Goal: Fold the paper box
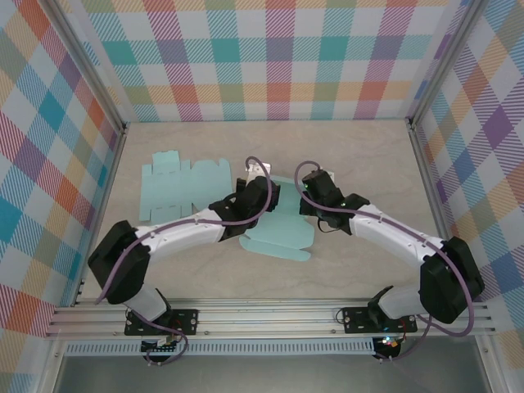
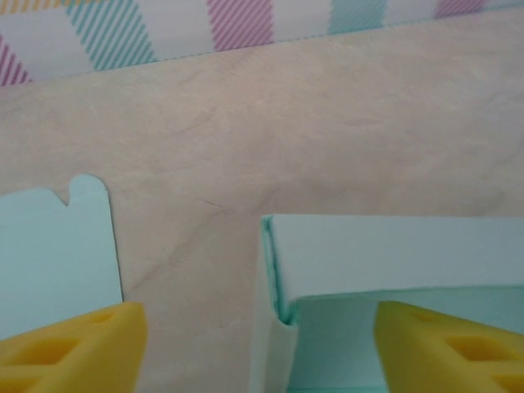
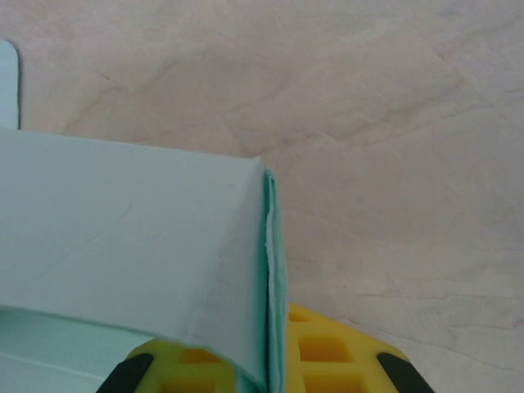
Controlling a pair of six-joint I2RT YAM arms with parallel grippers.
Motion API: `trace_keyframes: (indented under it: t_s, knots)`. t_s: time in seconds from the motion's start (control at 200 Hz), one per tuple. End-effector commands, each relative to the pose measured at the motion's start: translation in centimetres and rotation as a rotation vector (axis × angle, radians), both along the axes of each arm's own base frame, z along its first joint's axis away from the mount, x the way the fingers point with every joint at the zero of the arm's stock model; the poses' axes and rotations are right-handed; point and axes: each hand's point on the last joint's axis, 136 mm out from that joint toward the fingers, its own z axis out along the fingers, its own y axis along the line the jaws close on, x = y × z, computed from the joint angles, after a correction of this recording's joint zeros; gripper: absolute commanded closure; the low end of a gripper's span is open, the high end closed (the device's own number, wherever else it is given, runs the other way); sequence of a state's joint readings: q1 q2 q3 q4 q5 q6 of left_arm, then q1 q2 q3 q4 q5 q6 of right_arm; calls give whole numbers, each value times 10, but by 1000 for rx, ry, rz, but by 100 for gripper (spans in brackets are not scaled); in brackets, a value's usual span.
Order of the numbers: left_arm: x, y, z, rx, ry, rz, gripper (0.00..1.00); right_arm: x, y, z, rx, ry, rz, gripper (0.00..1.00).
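Box: paper box [image 1: 278, 237] mid-frame, one wall folded up; I reckon the other sides remain.
Left pincer [image 2: 258, 327]: spread astride a corner.
Right pincer [image 3: 266, 360]: pinching that wall.

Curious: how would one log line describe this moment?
paper box: mid-table, partly folded | left hand: open over its corner | right hand: shut on its wall | flat sheet: left, untouched

Light is bright and even; shadows on the table [image 1: 270, 282] are faint. Close up, the paper box [image 3: 123, 237] looks fairly sharp.
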State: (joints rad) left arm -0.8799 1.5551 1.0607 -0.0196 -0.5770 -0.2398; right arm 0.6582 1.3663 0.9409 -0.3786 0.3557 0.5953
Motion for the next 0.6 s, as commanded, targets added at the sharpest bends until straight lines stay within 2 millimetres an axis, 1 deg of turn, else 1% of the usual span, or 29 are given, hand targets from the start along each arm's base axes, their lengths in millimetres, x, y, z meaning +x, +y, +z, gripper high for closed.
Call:
trace_keyframes:
  t_s: [0.0,0.015,0.095,0.18,0.2,0.275,0.44,0.52,0.595]
  knots:
    - [-32,-9,14,-114,99,-129,2,-15,-9,5,-51,81,49,100]
    - [-36,-9,15,-124,108,-140,0,-18,-11,4,-55,92,55,100]
    - [-47,-7,19,-160,144,-167,0,-27,-14,2,-44,151,89,100]
    - [-52,0,17,-140,190,-143,0,-38,-13,-3,-12,220,144,100]
    - [-55,5,11,-109,220,-133,0,-41,-13,-3,-7,236,160,100]
    - [-59,10,2,-60,268,-122,0,-49,-16,-10,-21,300,192,100]
    - [-69,11,-25,-29,355,-129,0,-63,-25,-27,-58,424,234,100]
    - [-71,16,-38,-20,374,-109,0,-66,-27,-35,-76,464,244,100]
    - [-72,16,-49,-7,386,-105,0,-64,-28,-43,-94,490,246,100]
